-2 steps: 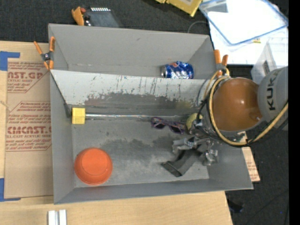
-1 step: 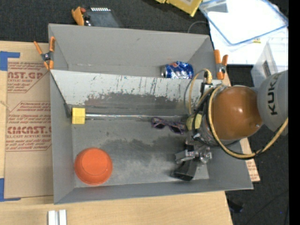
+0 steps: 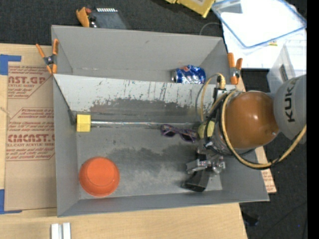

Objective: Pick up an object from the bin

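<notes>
At the front right of the grey bin [image 3: 144, 156], the gripper [image 3: 205, 166] hangs over a small black object [image 3: 196, 185]; whether it is open cannot be told. Front left sits an orange dome [image 3: 99, 176]. Farther back are a pair of purple sunglasses [image 3: 174, 131], a yellow block [image 3: 83, 123] and a blue-and-silver drinks can.

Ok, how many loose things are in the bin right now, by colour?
Orange: 1, round cup
Yellow: 1, block
Blue: 1, drinks can
Purple: 1, pair of sunglasses
Black: 1, small piece just below the gripper, possibly part of it
Total: 5
</notes>
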